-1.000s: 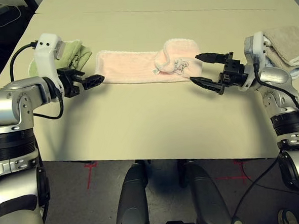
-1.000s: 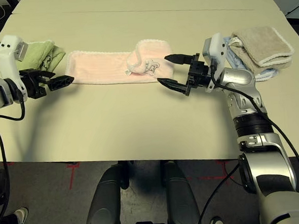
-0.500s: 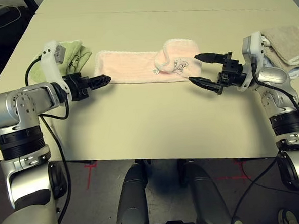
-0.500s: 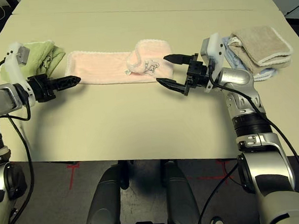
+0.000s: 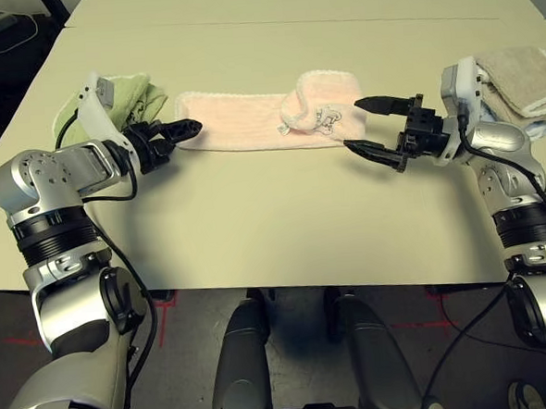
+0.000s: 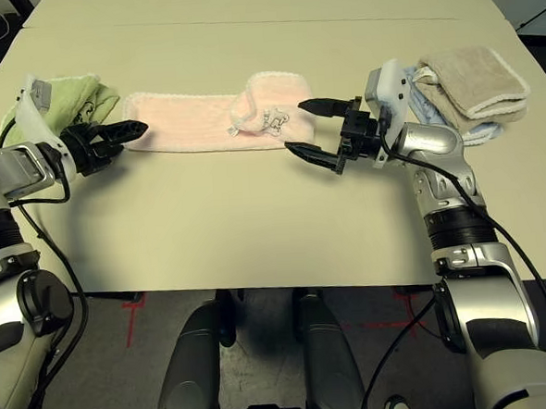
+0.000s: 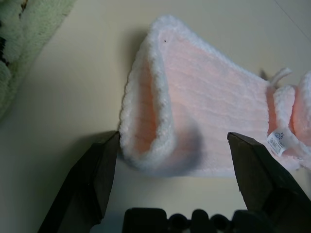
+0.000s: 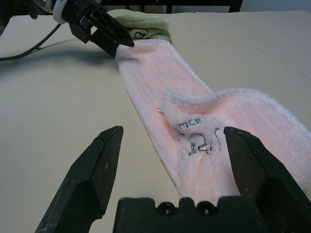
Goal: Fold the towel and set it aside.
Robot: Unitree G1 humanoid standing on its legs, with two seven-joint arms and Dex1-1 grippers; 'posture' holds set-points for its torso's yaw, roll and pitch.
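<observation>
The towel [image 5: 240,121] is pale pink with white edging and lies as a long strip across the table. Its right end [image 5: 322,104] is bunched over itself and shows dark writing [image 8: 197,141]. My left gripper [image 5: 187,131] is open at the towel's left end. In the left wrist view its fingers [image 7: 92,174] stand either side of the doubled white-edged end [image 7: 155,121], just short of it. My right gripper [image 5: 354,123] is open just off the towel's right end, with nothing between its fingers [image 8: 97,170].
A folded green towel [image 5: 132,93] lies behind my left gripper. A beige towel [image 5: 525,73] rests on a pale blue one [image 6: 477,132] behind my right wrist. Bare table runs from the towel to the front edge [image 5: 287,282].
My left gripper has turned and shifted slightly, staying at the pink towel's left end. The right gripper has barely moved.
</observation>
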